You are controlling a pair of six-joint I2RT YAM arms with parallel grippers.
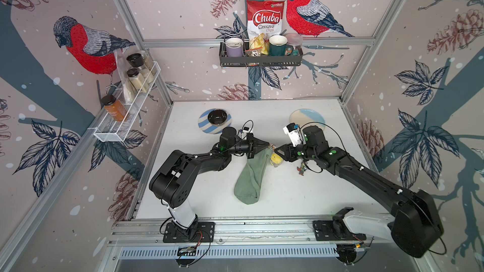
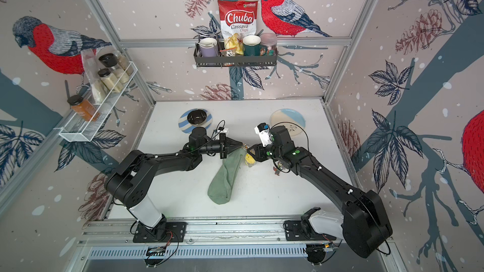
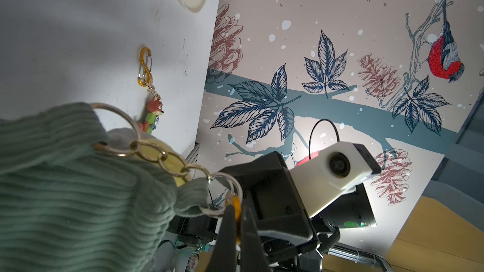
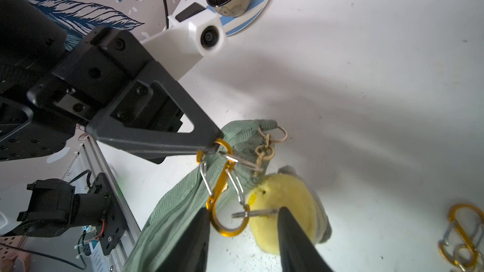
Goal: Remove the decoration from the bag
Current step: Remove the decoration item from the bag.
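Orange clip (image 4: 222,179) sits clamped in the left pincer (image 4: 214,145); the right pincer (image 4: 243,210) stands apart around it.

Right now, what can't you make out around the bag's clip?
- Both top views: clip too small to see its gate.
- Left wrist: yellow plush mostly behind the bag.
- Right wrist: loose orange clip cut by the frame edge; left gripper covers the clip's top loop.

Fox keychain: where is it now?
In both top views the fox figurine keychain on an orange carabiner lies on the white table beside the right arm's wrist, right of the yellow plush charm and clear of the sage-green fabric bag.
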